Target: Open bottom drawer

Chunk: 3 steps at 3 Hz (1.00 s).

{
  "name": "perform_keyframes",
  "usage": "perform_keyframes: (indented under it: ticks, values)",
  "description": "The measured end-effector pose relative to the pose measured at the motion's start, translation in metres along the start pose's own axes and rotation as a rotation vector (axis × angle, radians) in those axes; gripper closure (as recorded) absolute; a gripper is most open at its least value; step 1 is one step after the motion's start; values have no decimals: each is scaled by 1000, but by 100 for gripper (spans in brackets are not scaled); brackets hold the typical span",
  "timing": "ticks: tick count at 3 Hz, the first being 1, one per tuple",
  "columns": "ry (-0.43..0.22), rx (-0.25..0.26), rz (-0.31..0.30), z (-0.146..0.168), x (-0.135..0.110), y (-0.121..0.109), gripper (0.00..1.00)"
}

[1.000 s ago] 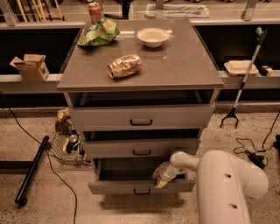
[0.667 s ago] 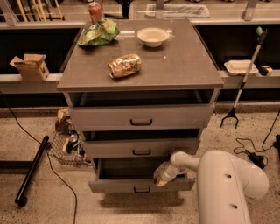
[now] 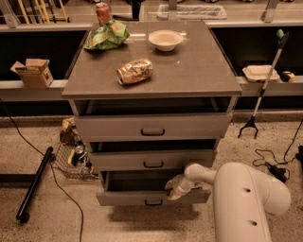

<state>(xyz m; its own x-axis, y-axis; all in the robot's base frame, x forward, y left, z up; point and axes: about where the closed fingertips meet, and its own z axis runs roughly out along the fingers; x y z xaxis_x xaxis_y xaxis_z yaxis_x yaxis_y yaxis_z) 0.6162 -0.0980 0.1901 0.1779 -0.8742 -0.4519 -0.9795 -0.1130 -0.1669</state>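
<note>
The grey cabinet [image 3: 151,75] has three drawers. The bottom drawer [image 3: 128,197] has a small dark bar handle [image 3: 153,203] and stands pulled out, with its dark inside showing above its front. The middle drawer [image 3: 152,159] and top drawer [image 3: 152,126] stand slightly out too. My gripper [image 3: 173,191] reaches in from the white arm [image 3: 241,198] at the lower right and sits at the top edge of the bottom drawer's front, right of the handle.
On the cabinet top lie a green bag [image 3: 106,35], a red can [image 3: 102,12], a white bowl [image 3: 165,39] and a crushed gold-coloured can [image 3: 135,71]. A wire basket [image 3: 71,156], a black pole [image 3: 35,185] and cables lie on the floor at left. A grabber tool [image 3: 263,85] leans at right.
</note>
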Motion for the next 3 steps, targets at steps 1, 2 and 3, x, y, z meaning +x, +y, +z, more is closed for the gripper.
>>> perform_keyframes:
  ticks: [1,2,3]
  values:
    - [0,0,0,0,0,0,0]
    - [4,-4,1,1,0,1,0]
    - [41,-43,7,8,5,8,0]
